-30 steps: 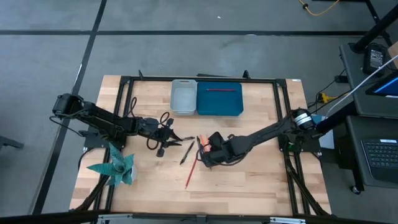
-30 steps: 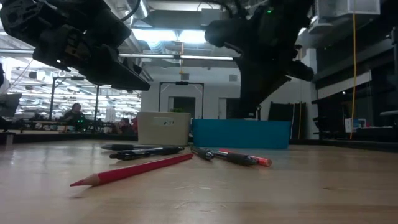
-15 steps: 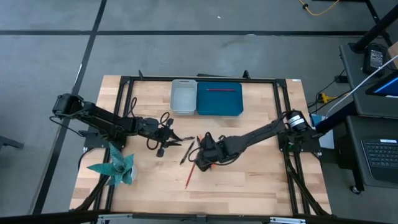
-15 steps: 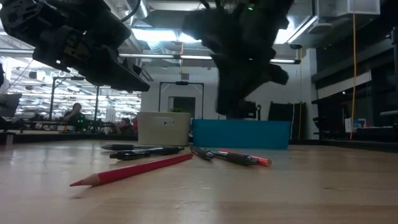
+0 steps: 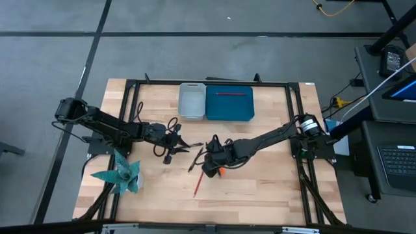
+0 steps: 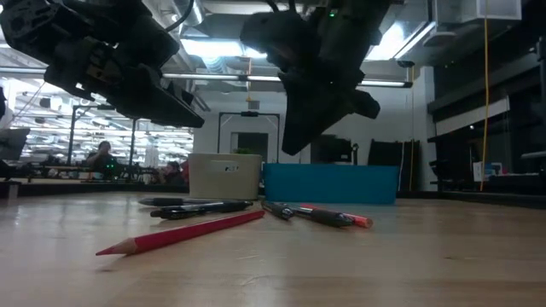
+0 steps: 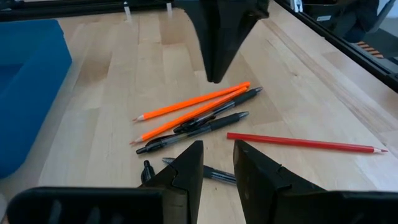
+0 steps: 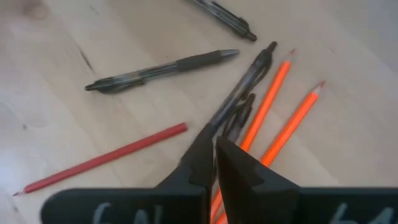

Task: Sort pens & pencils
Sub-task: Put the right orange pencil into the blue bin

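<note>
Several black pens and two orange pencils lie in a loose pile on the table's middle. A red pencil lies flat just near of them, and shows at the front of the low view. My right gripper is shut and hovers over the pile, fingers pointing down, touching nothing. My left gripper is open by a narrow gap, held above the table at the pile's left side. One more black pen lies below its fingers.
A pale grey bin and a blue bin stand side by side at the far edge; a red pencil lies in the blue one. A teal folded thing sits near the left edge. Bare wood lies to the right and near.
My right gripper has moved toward the table's left, coming over the pile of pens and pencils, and has tipped its fingers more toward the left. It has stayed shut. The pens and pencils lie as before.
</note>
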